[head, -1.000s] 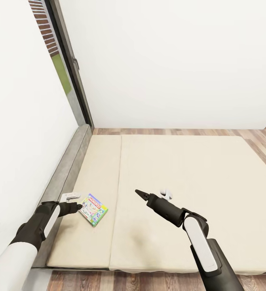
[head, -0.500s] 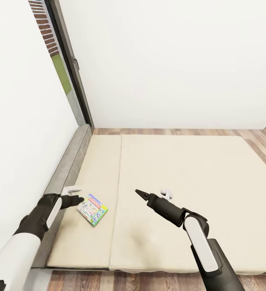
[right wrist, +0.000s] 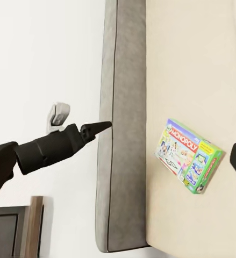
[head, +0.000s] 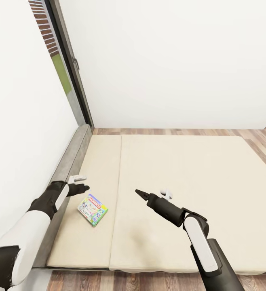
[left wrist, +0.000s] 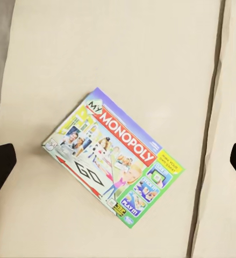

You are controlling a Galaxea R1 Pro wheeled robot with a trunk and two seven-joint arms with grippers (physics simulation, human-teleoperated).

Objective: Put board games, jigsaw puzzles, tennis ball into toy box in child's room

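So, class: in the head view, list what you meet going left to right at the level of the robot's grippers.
Left gripper → board game on the bed → right gripper, held above the mattress.

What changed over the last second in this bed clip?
The left gripper moved forward and slightly right, lining up over the board game, fingers open and empty. The game stayed flat on the mattress; the right gripper and the camera held still.
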